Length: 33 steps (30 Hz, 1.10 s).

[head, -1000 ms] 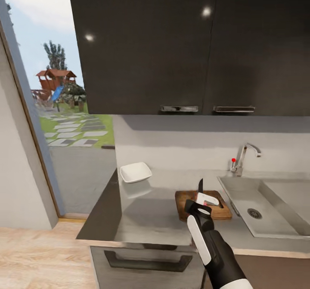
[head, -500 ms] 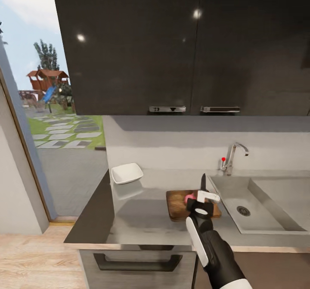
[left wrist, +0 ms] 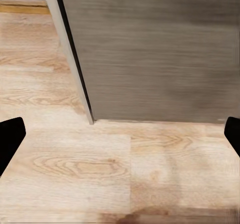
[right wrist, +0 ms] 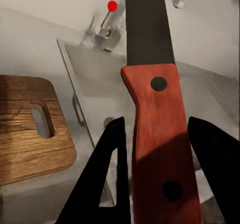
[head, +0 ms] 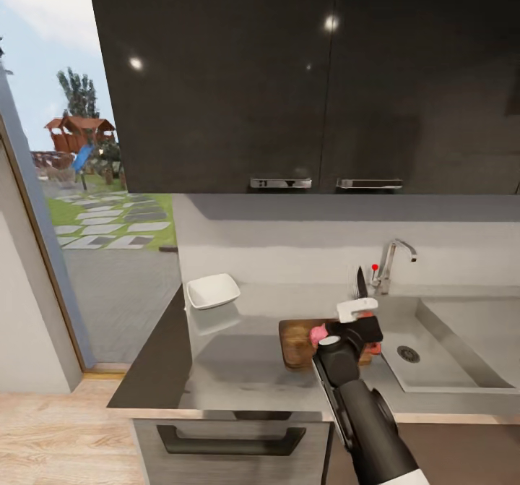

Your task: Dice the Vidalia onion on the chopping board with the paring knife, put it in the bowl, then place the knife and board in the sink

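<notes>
Head view: the right jaws (head: 359,319) are clamped on the paring knife (head: 361,282), whose dark blade stands upright above them, its tip level with the tap (head: 391,262) behind. Just below and to the left of the jaws, the pink Vidalia onion (head: 317,335) rests on the chopping board (head: 297,341), which lies flat on the counter (head: 238,369). The sink (head: 462,355) opens immediately to the right of the jaws, its round drain (head: 408,354) visible. The white bowl (head: 212,290) sits well to the left of the jaws, near the counter's far left corner.

Right wrist view: the knife's red-orange handle (right wrist: 160,149) runs between the two dark fingers (right wrist: 102,174), with the board's handle slot (right wrist: 41,121) and the sink basin beyond.

Left wrist view: the left jaws (left wrist: 120,139) stand wide apart, their dark fingertips (left wrist: 9,139) at the picture's edges over a wooden floor (left wrist: 100,174) beside a grey cabinet panel (left wrist: 160,48).
</notes>
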Motion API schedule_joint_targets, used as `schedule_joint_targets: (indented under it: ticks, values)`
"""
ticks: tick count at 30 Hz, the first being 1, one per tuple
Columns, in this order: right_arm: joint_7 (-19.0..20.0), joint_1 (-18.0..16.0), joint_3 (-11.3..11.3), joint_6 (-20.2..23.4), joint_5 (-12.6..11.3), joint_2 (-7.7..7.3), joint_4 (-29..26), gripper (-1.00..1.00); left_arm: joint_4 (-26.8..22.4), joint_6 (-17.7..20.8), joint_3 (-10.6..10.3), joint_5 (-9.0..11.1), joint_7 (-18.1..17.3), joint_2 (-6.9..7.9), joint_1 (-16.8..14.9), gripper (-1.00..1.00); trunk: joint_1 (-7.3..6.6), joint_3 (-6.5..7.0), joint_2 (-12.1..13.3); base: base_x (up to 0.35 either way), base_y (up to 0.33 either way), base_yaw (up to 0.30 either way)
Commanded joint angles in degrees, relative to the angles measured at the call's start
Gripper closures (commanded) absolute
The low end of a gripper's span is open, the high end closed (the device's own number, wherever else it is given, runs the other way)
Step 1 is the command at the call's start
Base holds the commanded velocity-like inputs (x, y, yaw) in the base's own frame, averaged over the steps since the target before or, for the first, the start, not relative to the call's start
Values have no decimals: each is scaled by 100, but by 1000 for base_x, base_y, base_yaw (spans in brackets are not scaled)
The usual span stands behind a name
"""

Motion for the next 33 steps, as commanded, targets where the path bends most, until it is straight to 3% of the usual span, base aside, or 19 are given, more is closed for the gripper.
schedule_joint_targets:
  ticks: [1,6,14,24,27,33]
  values:
    - [-21,-2,36,131,83,0,18,100,9,-12,-13,60,-12,5,2,-100,2,0,-2,0,0,0]
    - [-8,-2,336,406,219,0,309,100,16,-15,-13,60,-12,4,2,-100,2,0,-2,0,0,0]
    - [105,-1,673,387,235,0,1133,100,-17,-15,-13,60,-12,10,2,-100,2,0,-2,0,0,0]
    - [200,-1,715,-22,237,0,1644,100,-12,-15,-13,60,-12,8,2,-100,2,0,-2,0,0,0]
    - [198,-1,715,-377,239,0,1835,100,-8,-18,-13,60,-12,8,2,-100,2,0,-2,0,0,0]
    - [196,-1,708,-589,240,0,1907,100,13,-15,-13,60,-12,5,0,-100,2,0,-2,0,0,0]
